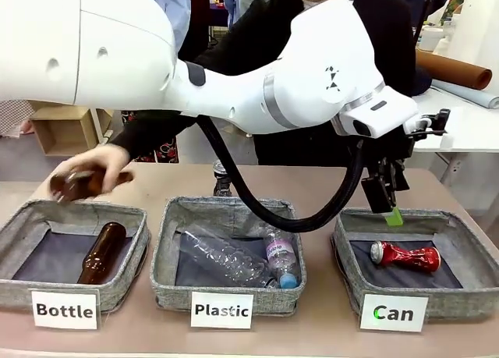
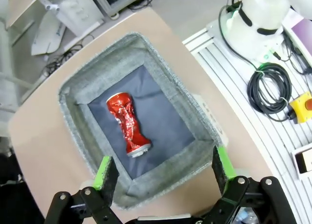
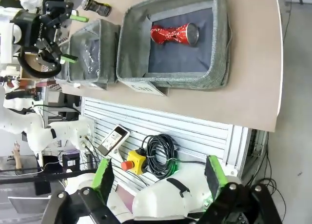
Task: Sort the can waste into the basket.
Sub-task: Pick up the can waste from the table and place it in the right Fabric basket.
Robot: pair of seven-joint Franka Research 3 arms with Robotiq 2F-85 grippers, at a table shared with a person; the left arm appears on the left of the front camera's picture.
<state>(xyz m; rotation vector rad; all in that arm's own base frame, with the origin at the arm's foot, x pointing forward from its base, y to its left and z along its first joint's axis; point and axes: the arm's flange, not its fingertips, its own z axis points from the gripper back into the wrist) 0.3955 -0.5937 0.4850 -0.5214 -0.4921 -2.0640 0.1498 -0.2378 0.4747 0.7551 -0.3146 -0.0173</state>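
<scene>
Nearest to us on the bench (image 1: pixel 312 331) stand three grey baskets in a row, each with a white label on its front. The Can basket (image 1: pixel 456 299) is the one on the right, and the red can (image 1: pixel 405 256) lies on its side on the dark lining, its silver end toward the middle basket. The Plastic basket (image 1: pixel 168 284) holds clear plastic bottles (image 1: pixel 234 260), and the Bottle basket (image 1: pixel 15 292) holds a brown bottle (image 1: pixel 101 253) lying aslant. The left gripper (image 1: pixel 390 210) hangs over the far rim of the Can basket. In its wrist view we see its green-padded fingers (image 2: pixel 105 171) spread wide with nothing between them, and the red can is below and well apart from them. The right gripper (image 3: pixel 158 180) sits off the bench above the robot's own base, likewise released and empty. Just behind the Plastic basket we make out a dark can (image 1: pixel 222 177) on the bench, partly hidden by the arm's black cable (image 1: pixel 257 210). At the far left a person's hand (image 1: pixel 97 164) holds another brown bottle (image 1: pixel 74 185) above the far corner of the Bottle basket.
</scene>
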